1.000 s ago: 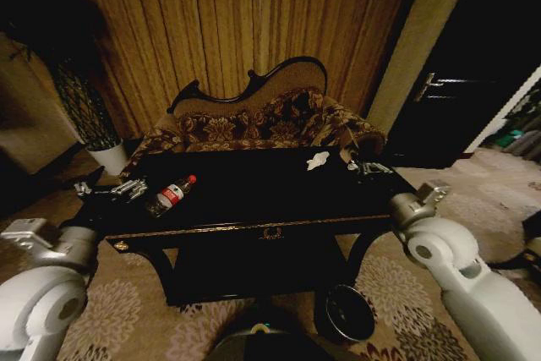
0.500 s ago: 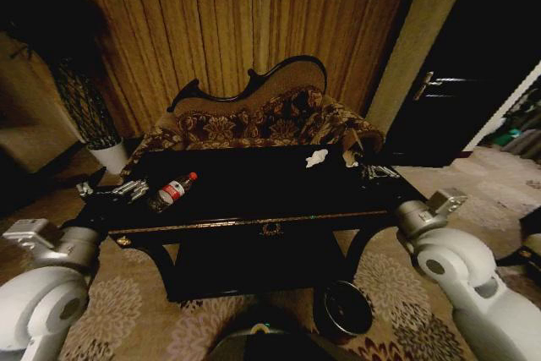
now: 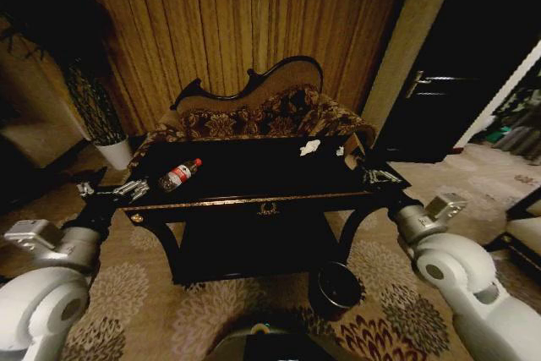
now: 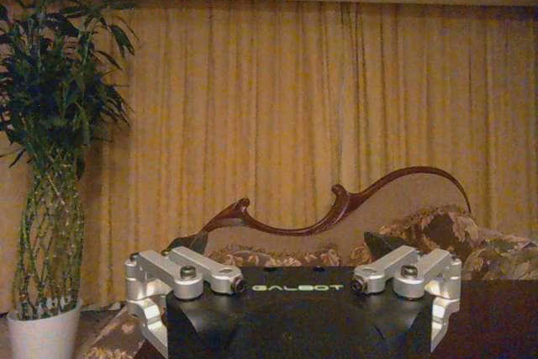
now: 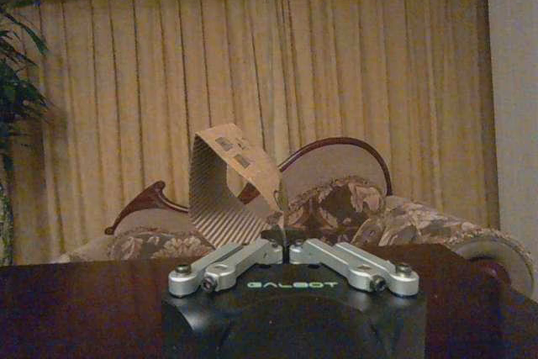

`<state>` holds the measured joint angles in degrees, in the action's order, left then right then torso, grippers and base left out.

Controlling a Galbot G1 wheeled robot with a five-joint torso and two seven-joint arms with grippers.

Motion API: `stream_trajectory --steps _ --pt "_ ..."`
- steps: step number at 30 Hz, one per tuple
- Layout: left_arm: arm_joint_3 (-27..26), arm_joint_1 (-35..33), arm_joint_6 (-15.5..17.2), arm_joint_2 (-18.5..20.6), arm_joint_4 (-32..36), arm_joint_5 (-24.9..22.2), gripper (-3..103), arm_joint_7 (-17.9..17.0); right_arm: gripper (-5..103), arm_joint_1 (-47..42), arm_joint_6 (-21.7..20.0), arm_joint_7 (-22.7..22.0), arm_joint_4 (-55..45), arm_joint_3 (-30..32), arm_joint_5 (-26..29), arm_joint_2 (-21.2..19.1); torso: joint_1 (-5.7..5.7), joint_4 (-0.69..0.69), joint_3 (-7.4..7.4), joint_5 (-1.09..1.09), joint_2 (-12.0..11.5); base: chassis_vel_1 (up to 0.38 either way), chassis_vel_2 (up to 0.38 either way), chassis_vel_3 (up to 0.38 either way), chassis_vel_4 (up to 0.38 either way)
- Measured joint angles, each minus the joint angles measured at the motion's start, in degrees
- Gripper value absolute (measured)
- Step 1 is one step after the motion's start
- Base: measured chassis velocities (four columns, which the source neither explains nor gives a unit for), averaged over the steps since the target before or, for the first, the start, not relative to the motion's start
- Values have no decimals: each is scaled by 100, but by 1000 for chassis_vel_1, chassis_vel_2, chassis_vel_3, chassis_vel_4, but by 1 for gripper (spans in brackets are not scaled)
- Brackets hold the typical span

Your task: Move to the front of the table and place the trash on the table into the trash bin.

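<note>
Two arms reached toward a black table (image 3: 254, 200), with nothing yet cleared from it. Below its front right corner stood the bin (image 3: 336, 287), empty as far as could be seen. A bottle (image 3: 178, 175) lay near the table's front left corner, white paper scraps (image 3: 310, 148) near the back right. The left gripper (image 3: 128, 189), fingers spread wide, hovered beside the front left corner; the right gripper (image 3: 378, 177), fingers pressed together and holding a piece of cardboard, hung at the right edge.

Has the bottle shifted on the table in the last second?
No. The bottle lies at the same spot near the table's left front edge; the whole view shifted, so the camera moved.
</note>
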<state>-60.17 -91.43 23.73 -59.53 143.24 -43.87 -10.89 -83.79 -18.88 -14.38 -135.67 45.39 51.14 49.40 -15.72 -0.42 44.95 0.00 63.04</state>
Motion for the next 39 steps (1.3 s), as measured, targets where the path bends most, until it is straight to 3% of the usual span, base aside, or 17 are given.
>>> stream_trajectory --steps 11,24,32,39 --pt "6 1 -5 -6 0 1 100 -1 0 -5 21 5 61 -119 -118 50 0 0 -1 -1 0 135 -135 -122 126" --pt "104 34 -5 -43 0 20 100 -7 0 -531 45 241 499 -486 -844 420 -1 -1 0 0 0 58 -54 -55 58" --pt "116 27 -13 -114 0 31 100 -7 0 -427 200 622 2322 -1049 -1922 881 -2 0 0 1 -1 0 0 0 0" --pt "147 14 -17 -145 0 58 100 -4 0 34 333 716 3486 -1343 -2128 887 -2 1 0 1 -1 0 0 0 0"
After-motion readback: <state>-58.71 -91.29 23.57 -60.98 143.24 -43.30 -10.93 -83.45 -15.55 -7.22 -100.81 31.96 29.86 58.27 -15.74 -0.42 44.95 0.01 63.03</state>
